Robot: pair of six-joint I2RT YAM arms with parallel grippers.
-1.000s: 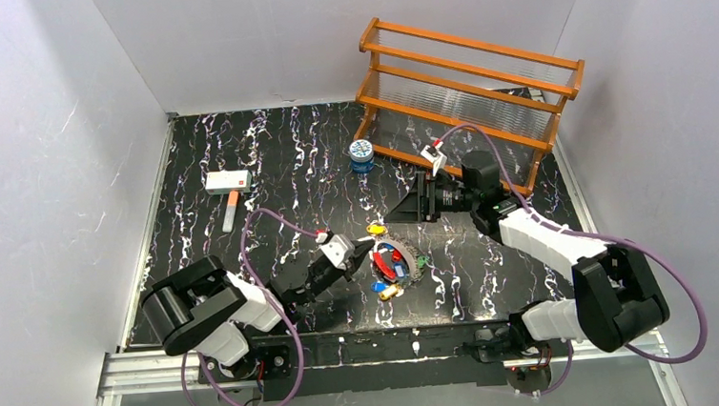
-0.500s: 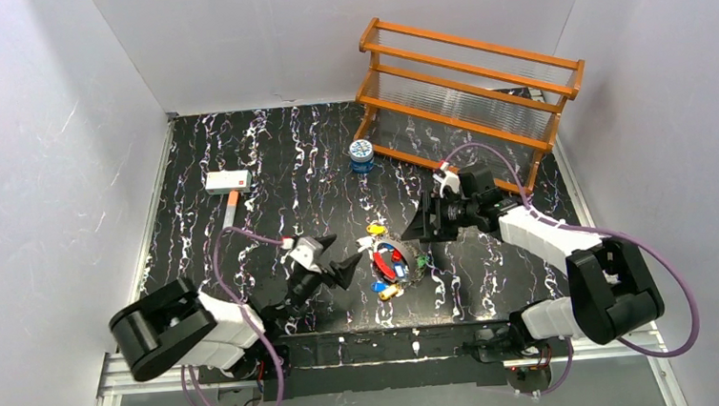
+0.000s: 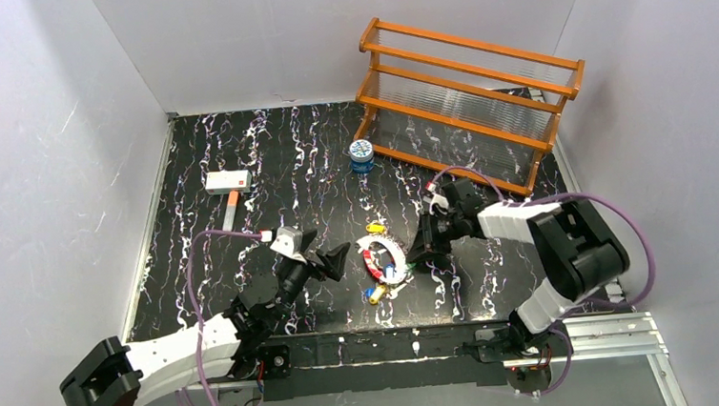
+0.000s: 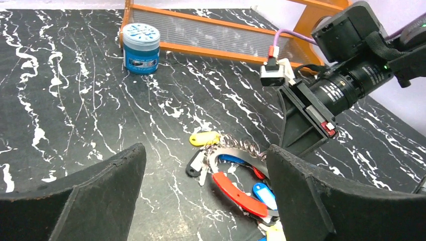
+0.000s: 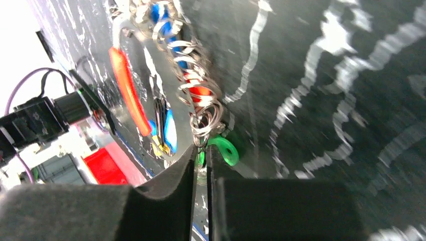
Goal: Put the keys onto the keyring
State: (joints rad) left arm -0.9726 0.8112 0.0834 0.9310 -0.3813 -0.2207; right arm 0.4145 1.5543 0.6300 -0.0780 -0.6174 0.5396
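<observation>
The left gripper has backed left off the keys, jaws now wide and empty. The right gripper has dropped in, pinching the green key.

Bench black, veined all over with white marbling. Far right: rack orange, its shelves clear and ribbed. Tin blue, with a pale patterned lid. Far left: block white, on an orange handle. Keyring silvery-white. Keys by colour — yellow key, red key, blue key, green key. Left gripper and right gripper matte black; cables purple. Walls pale grey.
</observation>
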